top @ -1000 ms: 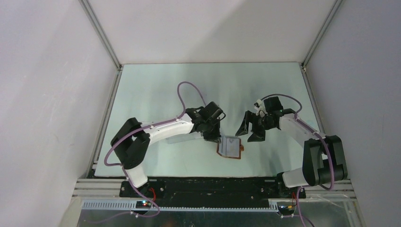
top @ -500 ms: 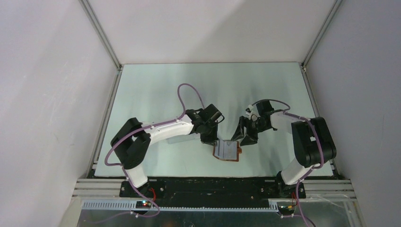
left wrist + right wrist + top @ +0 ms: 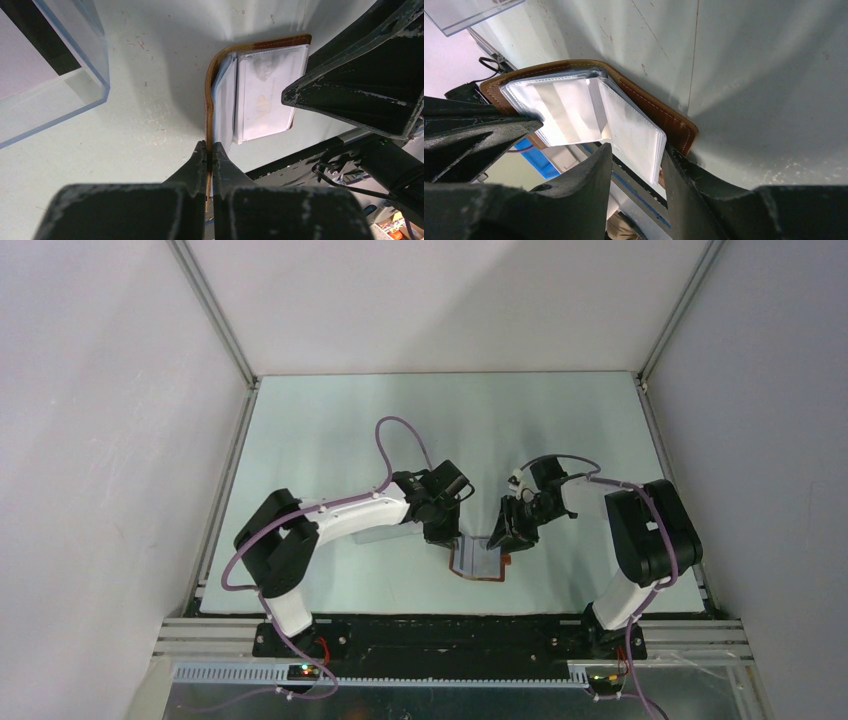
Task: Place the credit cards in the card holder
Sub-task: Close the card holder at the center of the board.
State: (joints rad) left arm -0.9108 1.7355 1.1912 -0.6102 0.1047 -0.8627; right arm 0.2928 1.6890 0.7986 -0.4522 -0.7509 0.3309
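Since a second ago the right arm (image 3: pixel 640 530) has folded in toward 9 o'clock, bringing the right jaws from just beside the card holder (image 3: pixel 478 560) onto its 2 o'clock corner. They have narrowed on the way. The card holder itself has slid slightly toward 8 o'clock.

On the pale green counter (image 3: pixel 330 420), the left arm (image 3: pixel 340 515) reaches toward 3 o'clock. The left jaws are pinched tight on the brown leather edge at the card holder's 10 o'clock side.

A clear plastic box (image 3: pixel 60 75) sits on the counter just beside the left arm, at 9 o'clock from the card holder. What it holds cannot be made out.

The card holder lies open on the counter, toward 6 o'clock from the counter's middle, with its clear sleeves (image 3: pixel 629 135) facing up. The right jaws stand about half open, straddling the right-hand flap. One finger is against the leather edge, and a gap shows between the other finger and the sleeves.

A pale card (image 3: pixel 569 112) with a duller band shows through the front sleeve of the other flap.
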